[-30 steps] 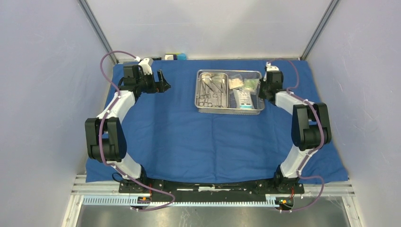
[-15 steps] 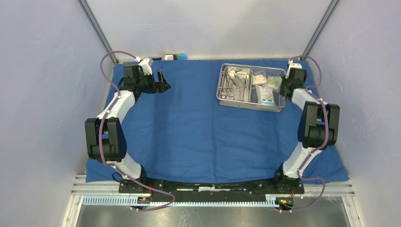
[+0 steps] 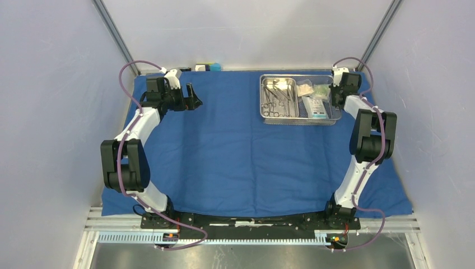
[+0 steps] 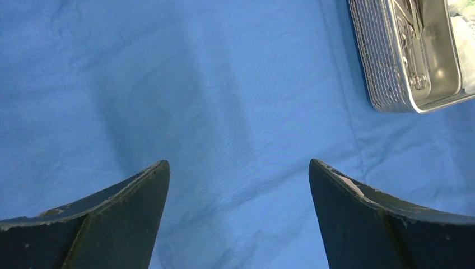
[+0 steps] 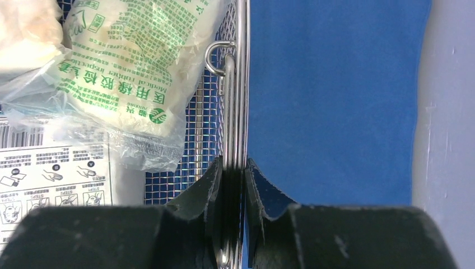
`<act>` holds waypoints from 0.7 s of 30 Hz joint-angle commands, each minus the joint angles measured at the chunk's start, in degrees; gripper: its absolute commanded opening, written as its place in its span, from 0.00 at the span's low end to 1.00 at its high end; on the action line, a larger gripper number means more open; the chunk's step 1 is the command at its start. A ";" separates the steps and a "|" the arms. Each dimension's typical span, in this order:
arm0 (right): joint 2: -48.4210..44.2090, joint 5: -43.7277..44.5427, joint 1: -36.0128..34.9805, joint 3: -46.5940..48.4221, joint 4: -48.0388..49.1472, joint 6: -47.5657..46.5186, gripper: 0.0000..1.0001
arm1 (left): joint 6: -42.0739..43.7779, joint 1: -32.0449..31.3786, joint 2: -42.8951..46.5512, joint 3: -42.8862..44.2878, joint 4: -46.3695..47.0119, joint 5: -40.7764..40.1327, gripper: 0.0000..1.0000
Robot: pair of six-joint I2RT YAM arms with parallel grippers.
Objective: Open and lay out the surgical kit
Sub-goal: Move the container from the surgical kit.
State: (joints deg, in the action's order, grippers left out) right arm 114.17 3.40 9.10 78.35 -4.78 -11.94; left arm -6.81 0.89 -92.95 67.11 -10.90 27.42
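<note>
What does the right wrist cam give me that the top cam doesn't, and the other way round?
Right wrist only: the right tool shut on the tray rim, and the green print on a packet. Top only: the left tool open over the cloth, well apart from the tray, and the instruments lying in the tray. Both: the tray's right end, that packet and the blue cloth.

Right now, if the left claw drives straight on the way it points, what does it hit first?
Most likely the blue cloth: the open left claw frames only cloth ahead. The mesh tray sits right of that line; depth is unclear.
</note>
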 commanded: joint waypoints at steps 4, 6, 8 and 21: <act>1.77 -6.36 -0.20 6.25 -2.11 -12.77 0.00 | -0.40 -0.18 1.79 0.93 -0.44 0.91 1.00; 1.99 -6.52 -0.23 5.72 -2.08 -11.94 0.00 | -0.23 -0.14 1.80 0.92 -0.62 0.88 1.00; 1.52 -5.56 -0.27 3.83 -0.55 -8.57 0.00 | -0.22 -0.18 1.83 0.96 -0.62 0.68 1.00; -2.99 7.41 -0.05 -5.43 4.34 10.00 0.00 | -0.22 -0.18 1.40 1.09 -0.88 0.40 1.00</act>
State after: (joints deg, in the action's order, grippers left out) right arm 112.75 6.07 8.73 74.06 -1.37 -8.95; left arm -6.81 0.89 -92.95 67.11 -11.92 27.35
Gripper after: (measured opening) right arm 0.208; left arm 0.994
